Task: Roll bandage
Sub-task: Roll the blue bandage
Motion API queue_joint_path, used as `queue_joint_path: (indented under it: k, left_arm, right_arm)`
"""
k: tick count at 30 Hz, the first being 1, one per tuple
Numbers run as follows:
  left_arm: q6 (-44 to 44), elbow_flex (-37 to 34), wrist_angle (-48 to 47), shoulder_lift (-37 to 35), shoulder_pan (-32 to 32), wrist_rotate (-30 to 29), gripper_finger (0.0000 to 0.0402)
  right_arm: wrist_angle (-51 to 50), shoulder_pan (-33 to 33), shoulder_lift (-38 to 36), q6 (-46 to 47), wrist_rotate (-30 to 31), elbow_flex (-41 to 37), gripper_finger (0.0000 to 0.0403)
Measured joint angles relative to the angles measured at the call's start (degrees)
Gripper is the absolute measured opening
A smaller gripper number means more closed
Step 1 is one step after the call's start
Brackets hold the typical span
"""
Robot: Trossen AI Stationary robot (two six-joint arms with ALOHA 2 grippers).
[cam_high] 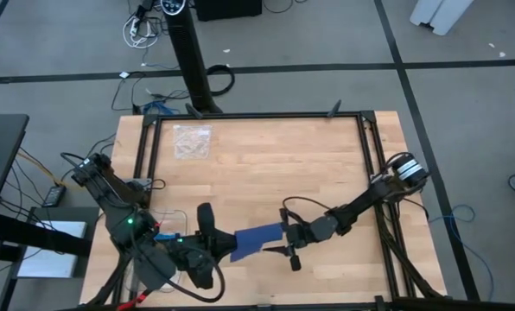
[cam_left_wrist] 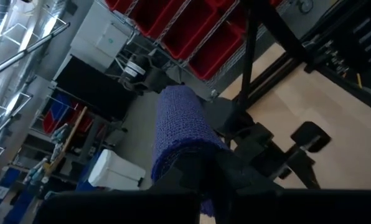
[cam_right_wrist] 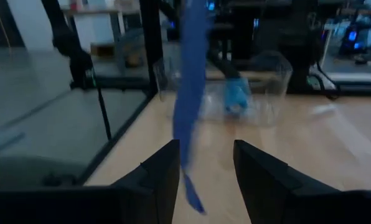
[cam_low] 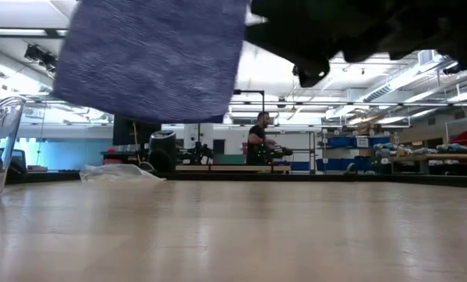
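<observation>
Counter: I see a light wooden counter [cam_high: 266, 164] inside a black frame, on a grey floor crossed by dark tape lines.
Room: in the low view I look across into a workshop with ceiling strip lights, shelving with blue bins, and a person [cam_low: 258, 137] in dark clothes standing far back at a bench. My left wrist view shows red bins [cam_left_wrist: 192, 28] on a wire rack.
Bandage: the bandage [cam_high: 256, 240] is a dark blue strip held off the counter near its front edge, hanging from my left tool.
Left tool: my left tool [cam_high: 212, 246] is clenched on the strip's left end, where the fabric bunches over the fingers.
Right tool: my right tool [cam_high: 285, 238] sits at the strip's right end; it is part open and does not grip.
Other items: a clear plastic bag [cam_high: 193, 141] lies near the far left corner, and a clear container [cam_right_wrist: 260, 87] with a light-blue item [cam_right_wrist: 236, 98] stands beyond the strip.
Writing: I can read none.
Hidden: the low view cuts off the bandage and the arm above it.
</observation>
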Motion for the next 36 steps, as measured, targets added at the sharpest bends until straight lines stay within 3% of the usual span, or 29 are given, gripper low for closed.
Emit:
queue_joint_path:
  k: [7, 17, 22, 28, 32, 36]
  left_arm:
    - [1.5, 0.0, 0.5, 0.0, 0.3, -2.0, 0.0016]
    - [7.1, 0.0, 5.8, -0.2, 1.0, -3.0, 0.0016]
    - [7.2, 0.0, 6.2, -0.7, 1.1, -2.7, 0.0016]
    - [7.2, 0.0, 5.6, -1.1, 1.0, -4.3, 0.0016]
    - [5.8, -0.1, 4.3, -2.1, 1.0, -8.5, 0.0016]
    - [3.1, -2.5, 2.9, -3.8, 1.1, -8.7, 0.0016]
  right_arm:
    - [4.1, 0.1, 5.1, 0.6, -2.0, 3.7, 0.0174]
    - [3.1, -0.2, 9.1, 1.6, 1.9, 5.4, 0.0176]
    - [4.3, 0.1, 9.0, 1.4, 3.0, 5.4, 0.0134]
    - [3.8, 2.0, 9.0, 0.4, 3.0, 5.4, 0.0013]
    - [5.2, 5.2, 9.0, -0.4, 2.8, 5.4, 0.0009]
    - [6.0, 9.3, 9.0, -3.3, 2.6, 7.9, 0.0004]
